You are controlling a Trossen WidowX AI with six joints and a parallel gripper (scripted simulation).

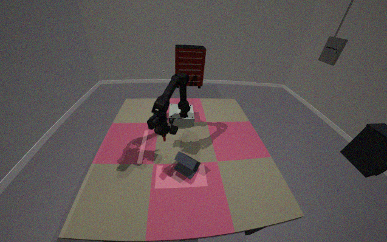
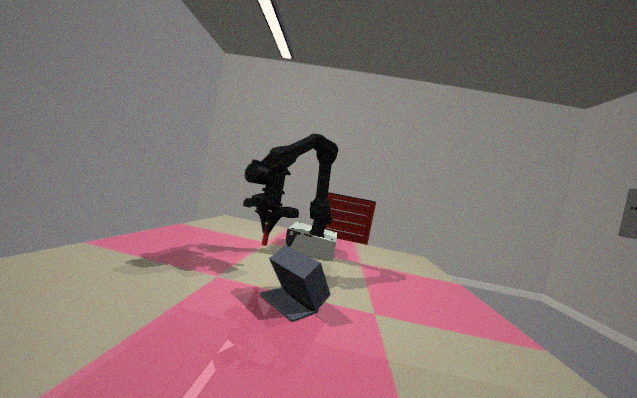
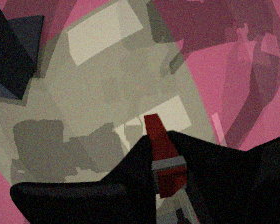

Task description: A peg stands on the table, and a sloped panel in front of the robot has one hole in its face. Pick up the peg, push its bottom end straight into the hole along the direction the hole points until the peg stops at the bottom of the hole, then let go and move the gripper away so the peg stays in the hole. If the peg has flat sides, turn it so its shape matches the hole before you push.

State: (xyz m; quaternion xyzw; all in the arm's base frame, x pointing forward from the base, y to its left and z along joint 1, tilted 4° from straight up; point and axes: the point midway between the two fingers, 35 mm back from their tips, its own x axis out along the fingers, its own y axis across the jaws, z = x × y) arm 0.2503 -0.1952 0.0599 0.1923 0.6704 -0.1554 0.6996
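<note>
While clamped on the red peg point(image 3: 163, 156), pincer point(image 3: 165, 183) raised, sloped panel point(image 2: 299, 279) apart.

The arm point(image 2: 315, 150) arches up from its base and bends down toward seven o'clock — wrist vertical, gripper point(image 2: 266, 226) pointing straight down, fingers clamped on the red peg point(image 3: 163, 156)

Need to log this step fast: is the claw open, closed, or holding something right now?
Claw: closed on the red peg, which hangs from its fingers above the table.
</note>
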